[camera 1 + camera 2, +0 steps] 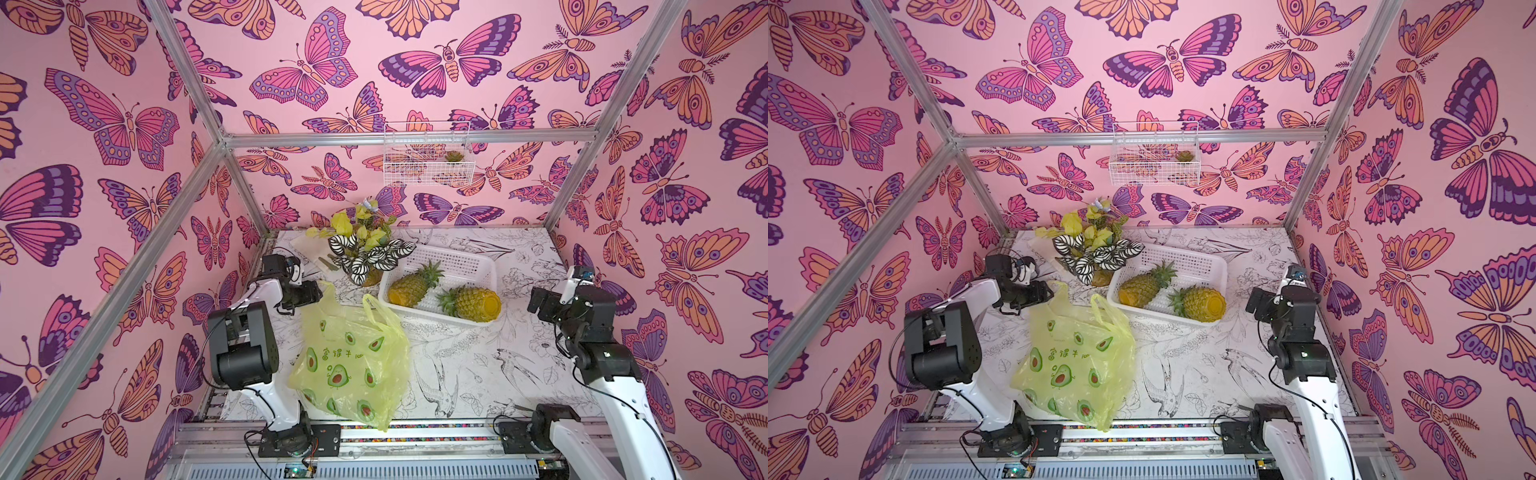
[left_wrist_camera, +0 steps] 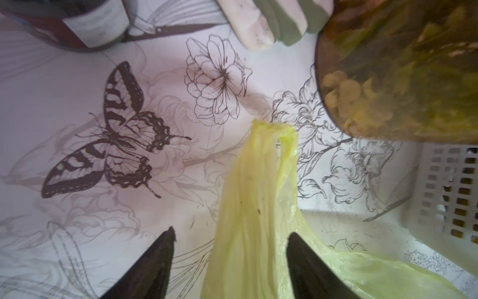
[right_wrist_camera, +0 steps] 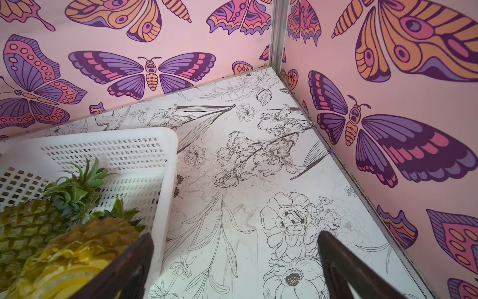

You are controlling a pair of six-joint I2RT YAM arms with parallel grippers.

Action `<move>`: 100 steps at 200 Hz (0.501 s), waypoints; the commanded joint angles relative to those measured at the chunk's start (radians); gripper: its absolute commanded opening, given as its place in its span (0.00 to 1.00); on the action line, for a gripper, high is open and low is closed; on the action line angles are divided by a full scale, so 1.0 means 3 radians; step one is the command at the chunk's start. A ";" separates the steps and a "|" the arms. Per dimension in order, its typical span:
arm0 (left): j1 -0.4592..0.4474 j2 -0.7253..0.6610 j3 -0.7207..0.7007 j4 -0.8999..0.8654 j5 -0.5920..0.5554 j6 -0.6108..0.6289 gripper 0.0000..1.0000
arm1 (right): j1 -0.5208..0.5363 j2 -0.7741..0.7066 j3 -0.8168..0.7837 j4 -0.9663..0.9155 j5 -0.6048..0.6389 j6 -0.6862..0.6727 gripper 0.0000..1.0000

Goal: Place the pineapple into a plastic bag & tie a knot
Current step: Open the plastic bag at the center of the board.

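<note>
The plastic bag (image 1: 353, 365) lies slumped at the near edge of the table (image 1: 478, 365). It is thin, crinkled, see-through yellow-green film printed with avocado halves, and its two handle loops stand loose and apart. One handle (image 2: 261, 165) runs unpinched between the spread fingers of the left gripper (image 2: 232, 231). Beyond, a white perforated plastic basket (image 1: 457, 259) holds a scaly pineapple (image 1: 409, 286) and a second pineapple (image 1: 478, 304), both on their sides. The right gripper (image 3: 236, 234) hovers near it, spread wide and empty. Farthest stands a leafy potted plant (image 1: 365, 253).
</note>
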 commanded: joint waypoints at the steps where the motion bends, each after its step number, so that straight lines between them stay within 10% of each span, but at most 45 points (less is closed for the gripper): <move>1: -0.0007 0.0167 0.0095 0.0007 0.0098 0.0020 0.46 | -0.0011 -0.0001 0.0092 -0.0031 -0.0015 -0.0076 0.99; 44: -0.0012 -0.0400 -0.0131 0.0105 -0.0041 0.0146 0.00 | -0.0012 -0.0004 0.0114 -0.0051 0.0014 -0.0155 0.99; 100: -0.0094 -0.2363 -0.1193 0.0478 -0.0184 0.0512 0.00 | -0.0011 0.0035 0.0135 -0.0048 -0.0136 -0.0294 0.99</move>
